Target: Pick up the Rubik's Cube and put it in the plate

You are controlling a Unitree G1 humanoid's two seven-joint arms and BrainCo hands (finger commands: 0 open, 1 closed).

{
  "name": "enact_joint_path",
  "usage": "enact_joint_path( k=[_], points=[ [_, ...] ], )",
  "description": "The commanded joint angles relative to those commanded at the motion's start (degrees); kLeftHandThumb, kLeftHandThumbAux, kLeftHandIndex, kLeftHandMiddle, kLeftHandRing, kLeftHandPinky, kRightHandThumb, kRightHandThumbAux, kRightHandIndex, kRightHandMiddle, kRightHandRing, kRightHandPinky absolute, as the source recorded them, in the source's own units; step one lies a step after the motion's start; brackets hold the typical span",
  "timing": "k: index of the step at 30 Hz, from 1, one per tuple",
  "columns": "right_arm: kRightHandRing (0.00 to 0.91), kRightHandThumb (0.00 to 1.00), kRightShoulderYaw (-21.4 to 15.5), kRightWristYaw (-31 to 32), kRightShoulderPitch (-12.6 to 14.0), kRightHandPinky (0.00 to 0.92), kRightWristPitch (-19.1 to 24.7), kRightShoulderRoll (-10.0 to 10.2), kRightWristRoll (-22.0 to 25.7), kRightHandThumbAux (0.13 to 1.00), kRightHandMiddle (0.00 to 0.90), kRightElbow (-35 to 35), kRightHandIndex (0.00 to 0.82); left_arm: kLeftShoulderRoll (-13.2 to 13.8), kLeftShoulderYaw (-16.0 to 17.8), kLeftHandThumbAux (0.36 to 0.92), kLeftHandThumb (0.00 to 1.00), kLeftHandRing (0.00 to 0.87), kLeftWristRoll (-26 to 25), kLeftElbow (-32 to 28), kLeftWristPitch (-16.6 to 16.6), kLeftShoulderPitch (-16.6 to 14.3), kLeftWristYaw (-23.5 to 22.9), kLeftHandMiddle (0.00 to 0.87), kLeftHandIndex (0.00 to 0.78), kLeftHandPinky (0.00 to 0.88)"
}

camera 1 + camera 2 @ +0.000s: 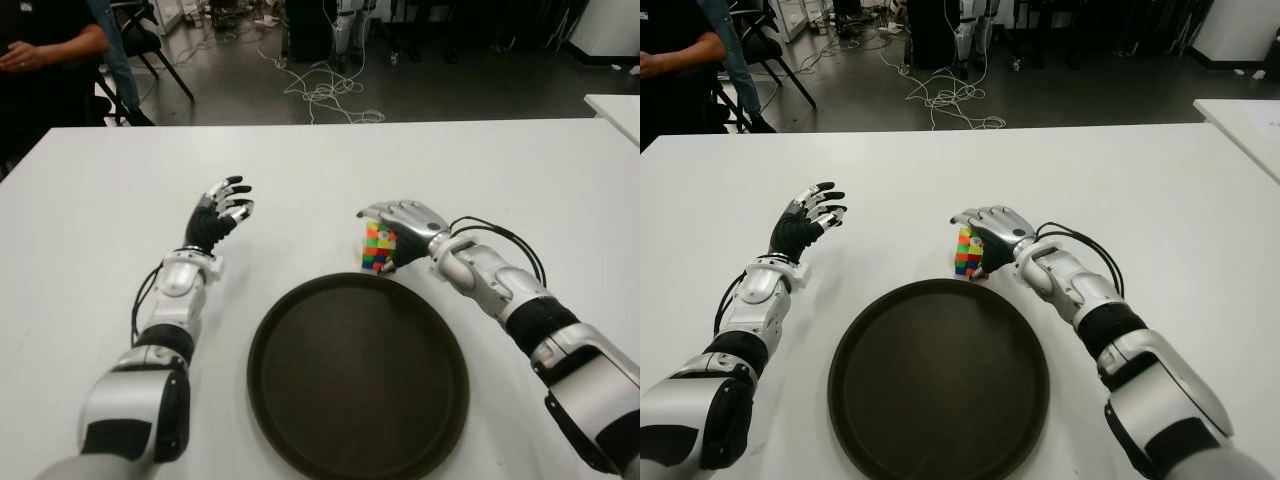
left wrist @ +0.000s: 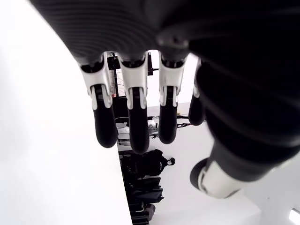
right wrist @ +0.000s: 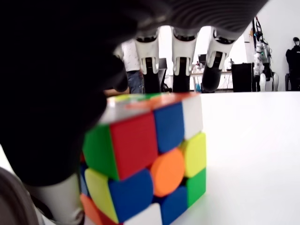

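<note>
White tabletop [image 1: 500,170] carries a dark round plate [image 1: 358,385] near the robot. Just beyond its far rim stands the Rubik's Cube [image 1: 378,248], with the right hand [image 1: 405,225] draped over it, fingers curled across the top and thumb alongside. The grasp looks nearly set; next comes lifting and carrying it over the plate. The left hand [image 1: 222,210] hovers left of the plate, fingers spread, empty.
</note>
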Motion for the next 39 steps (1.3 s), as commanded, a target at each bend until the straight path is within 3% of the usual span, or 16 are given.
enact_joint_path(
  k=[39],
  points=[
    [0.221,0.000,0.49,-0.10,-1.76,0.185,-1.64,2.49,1.30,0.822,0.223,8.71,0.195,-0.37,0.07,0.767,0.120,0.283,-0.28,-0.50,-0.72,0.45,0.15,0.264,0.198,0.318]
  ],
)
